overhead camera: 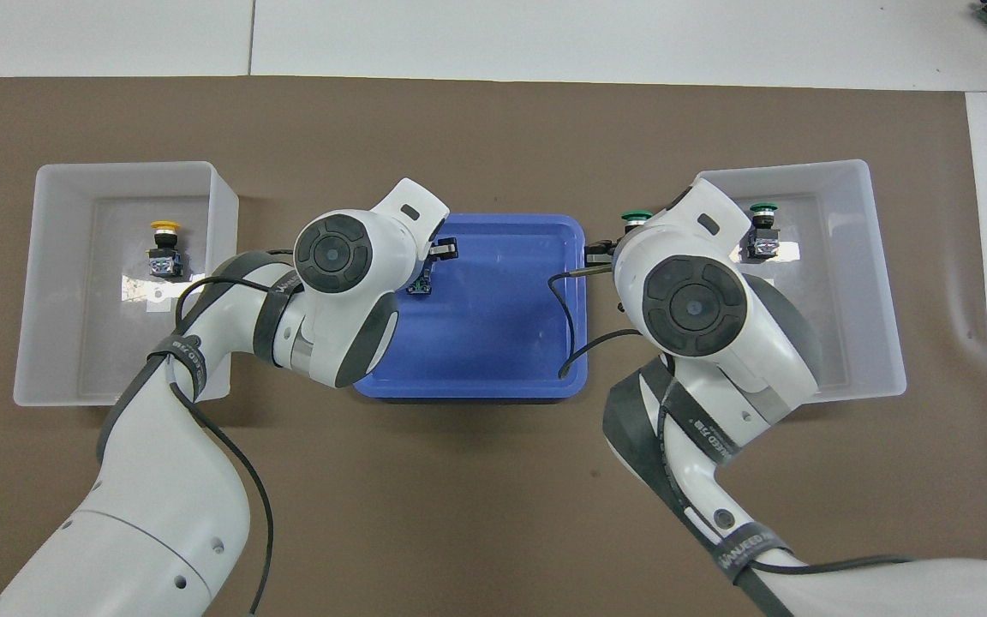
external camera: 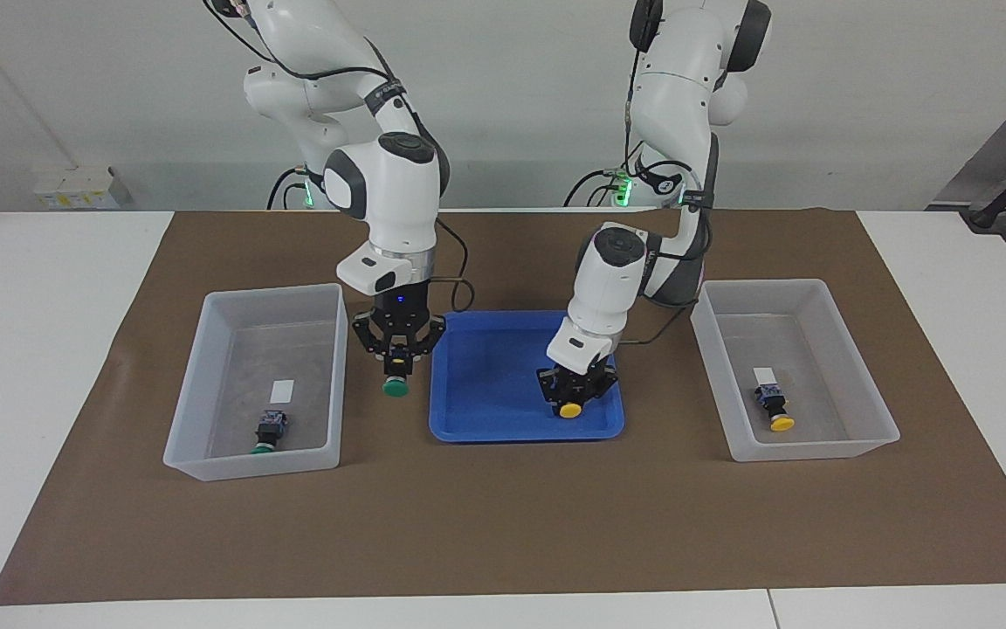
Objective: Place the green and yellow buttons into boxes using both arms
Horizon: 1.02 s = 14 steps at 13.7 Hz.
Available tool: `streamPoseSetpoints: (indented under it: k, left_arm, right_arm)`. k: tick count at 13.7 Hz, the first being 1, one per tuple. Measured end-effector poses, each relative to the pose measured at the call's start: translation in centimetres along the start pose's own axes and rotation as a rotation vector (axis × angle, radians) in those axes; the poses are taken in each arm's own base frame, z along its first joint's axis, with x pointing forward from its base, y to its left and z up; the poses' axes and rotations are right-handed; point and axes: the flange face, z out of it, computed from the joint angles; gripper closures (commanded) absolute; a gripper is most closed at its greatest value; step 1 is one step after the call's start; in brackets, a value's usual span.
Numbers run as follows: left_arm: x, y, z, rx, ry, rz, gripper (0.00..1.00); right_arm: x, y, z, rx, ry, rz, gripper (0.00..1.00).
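The right-end box (external camera: 206,367) sits at the table's right-arm end, with one green button (external camera: 269,430) lying near the box edge farther from the robots. Just beside that box, over the bare mat (external camera: 503,524), the right gripper (external camera: 397,358) is closed on the second green button (external camera: 396,384), cap pointing away from the robots. If it comes down before passing the wall, the cap could strike the rim and twist out of the grip.

The left gripper (external camera: 575,389) hangs low over the tray (external camera: 485,428), at the corner toward the left arm's end and farther from the robots. It is clamped on the second yellow button (external camera: 568,408). Carried that low, the button could catch the tray's rim, then the wall of the left-end box (external camera: 852,367). A yellow button (external camera: 775,411) already lies in that box, near its label.

The facing view shows both grips and how high each button hangs. From overhead the wrists cover the fingers, and the held yellow cap is hidden. The green cap (overhead camera: 636,217) peeks out there, short of the box wall.
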Motion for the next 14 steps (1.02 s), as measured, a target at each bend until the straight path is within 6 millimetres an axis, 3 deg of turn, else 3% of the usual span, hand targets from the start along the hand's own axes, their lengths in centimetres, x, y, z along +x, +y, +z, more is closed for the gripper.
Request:
streamPoseSetpoints:
  k: [4, 7, 9, 12, 14]
  left_arm:
    - [3.8, -0.4, -3.8, 0.025, -0.026, -0.031, 1.00]
    - [7.6, -4.1, -6.4, 0.046, -0.024, -0.099, 1.00]
    - [10.2, -8.8, -8.0, 0.066, -0.026, -0.134, 1.00]
    - [13.4, -18.3, -10.5, 0.071, -0.072, -0.126, 1.00]
    - [14.6, -23.5, -12.2, 0.072, -0.088, -0.099, 1.00]
  right_arm:
    - [0.6, 5.7, 2.0, -0.042, -0.033, 0.003, 1.00]
    - [0.9, 10.7, 2.4, -0.073, -0.048, -0.042, 1.00]
    - [0.6, 14.3, 3.6, -0.075, -0.086, -0.106, 1.00]
    - [0.3, 20.0, 5.4, 0.035, -0.142, -0.134, 1.00]
    - [0.3, 22.5, 6.6, 0.053, -0.125, -0.125, 1.00]
